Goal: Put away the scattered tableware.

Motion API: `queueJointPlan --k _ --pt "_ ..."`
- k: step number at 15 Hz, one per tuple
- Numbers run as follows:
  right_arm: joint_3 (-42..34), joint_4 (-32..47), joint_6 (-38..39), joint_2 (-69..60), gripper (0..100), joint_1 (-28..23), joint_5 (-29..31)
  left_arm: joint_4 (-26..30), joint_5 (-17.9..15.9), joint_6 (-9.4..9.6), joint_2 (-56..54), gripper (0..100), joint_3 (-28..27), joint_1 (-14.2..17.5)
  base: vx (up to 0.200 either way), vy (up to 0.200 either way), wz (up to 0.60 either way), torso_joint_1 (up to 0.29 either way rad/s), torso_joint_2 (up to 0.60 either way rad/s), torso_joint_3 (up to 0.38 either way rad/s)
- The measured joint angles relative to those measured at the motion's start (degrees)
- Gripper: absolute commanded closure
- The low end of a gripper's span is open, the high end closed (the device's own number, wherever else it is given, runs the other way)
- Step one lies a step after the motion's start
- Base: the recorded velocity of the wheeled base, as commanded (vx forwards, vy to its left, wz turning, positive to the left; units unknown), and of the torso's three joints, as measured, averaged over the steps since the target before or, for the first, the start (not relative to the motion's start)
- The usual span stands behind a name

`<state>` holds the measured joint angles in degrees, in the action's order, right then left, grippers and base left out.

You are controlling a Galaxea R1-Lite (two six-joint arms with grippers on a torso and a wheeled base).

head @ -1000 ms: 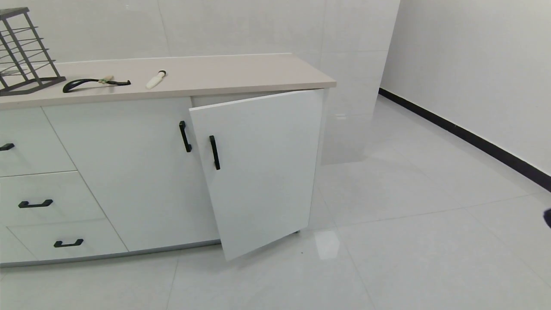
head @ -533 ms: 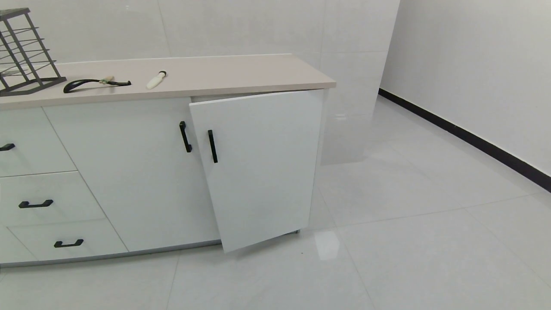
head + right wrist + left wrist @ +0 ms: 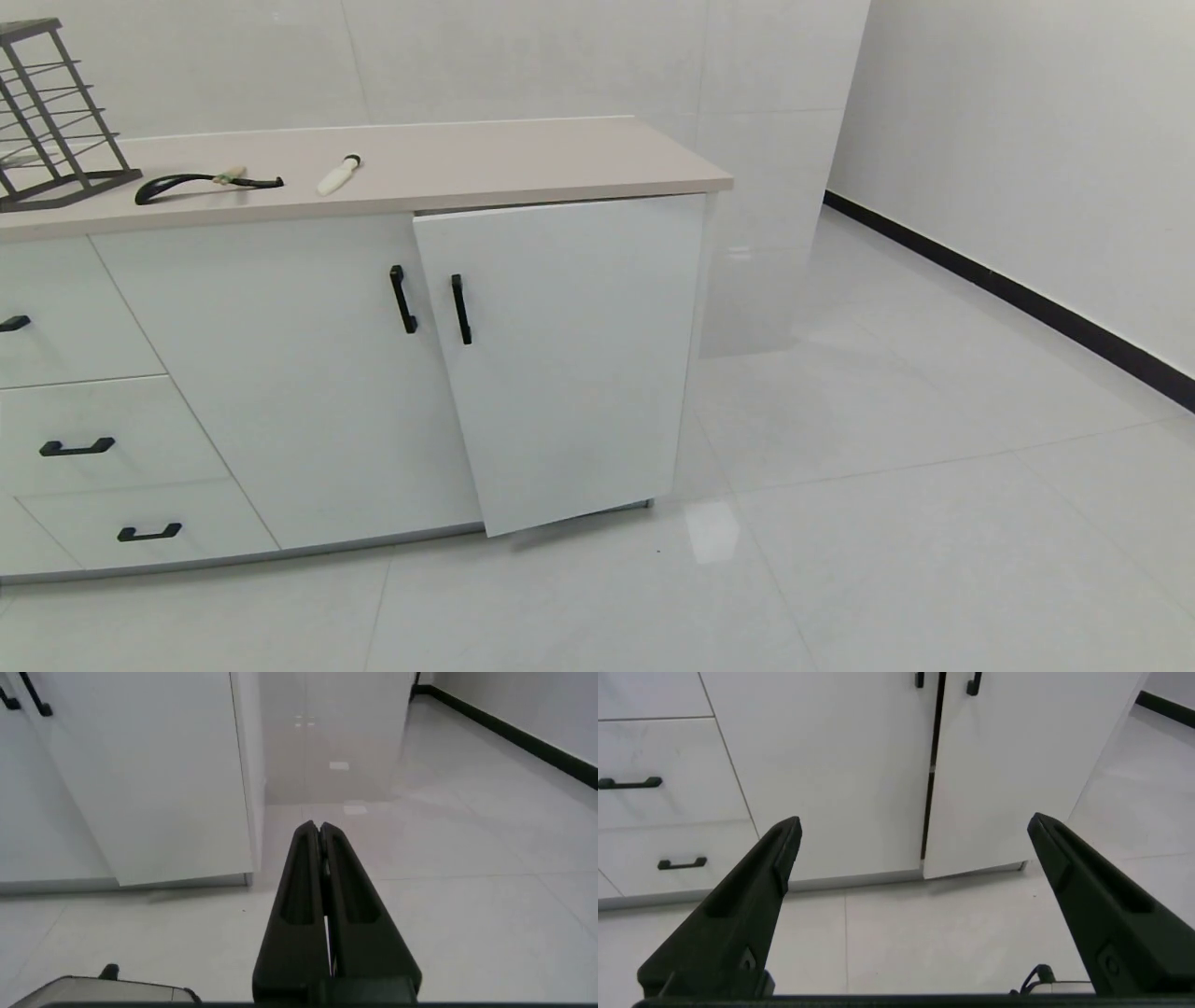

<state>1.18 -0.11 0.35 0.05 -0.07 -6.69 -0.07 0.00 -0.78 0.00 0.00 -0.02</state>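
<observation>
On the beige countertop [image 3: 485,163] lie a black ladle-like utensil [image 3: 201,179] and a small white-handled utensil [image 3: 337,174]. Below it, the white cabinet door [image 3: 569,345] with a black handle [image 3: 460,309] stands slightly ajar; the left wrist view shows the same door [image 3: 1018,775] with a dark gap at its edge. My left gripper [image 3: 915,835] hangs open above the floor in front of the cabinet, nothing between its fingers. My right gripper [image 3: 324,840] is shut and empty, low over the floor beside the cabinet's end.
A black wire rack [image 3: 51,112] stands at the counter's far left. Drawers with black handles [image 3: 77,447] fill the cabinet's left part. White tiled floor [image 3: 887,523] spreads to the right, up to a wall with a black skirting [image 3: 1008,299].
The cabinet door has swung slightly toward closed but is still ajar. A dark object at the right edge of the head view one second ago is gone.
</observation>
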Motion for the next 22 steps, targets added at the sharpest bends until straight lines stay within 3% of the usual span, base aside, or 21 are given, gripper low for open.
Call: queueJointPlan --k 3,7,10,17,22 --pt "-0.8 0.6 0.6 -0.2 100 0.0 7.7 -0.1 0.0 0.02 0.0 0 0.0 -0.1 0.0 0.2 0.0 0.001 0.0 0.002" --pt "-1.1 0.5 0.7 -0.2 100 0.0 6.2 0.0 0.0 0.0 0.0 0 0.0 -0.1 0.0 0.2 0.0 0.001 0.0 0.004" --pt "-1.1 0.5 0.5 -0.2 100 0.0 6.2 0.0 -0.1 0.0 0.0 0 0.0 -0.1 0.2 0.0 0.0 0.001 0.0 0.002" --pt "-1.1 0.5 0.5 -0.2 100 0.0 6.2 0.0 0.0 0.0 0.0 0 0.0 0.0 0.0 0.0 0.6 0.004 0.0 0.002" --pt "-1.1 0.5 0.5 -0.2 100 0.0 6.2 0.0 -0.1 0.0 0.0 0 0.0 0.0 0.0 0.16 0.0 -0.002 0.0 0.002"
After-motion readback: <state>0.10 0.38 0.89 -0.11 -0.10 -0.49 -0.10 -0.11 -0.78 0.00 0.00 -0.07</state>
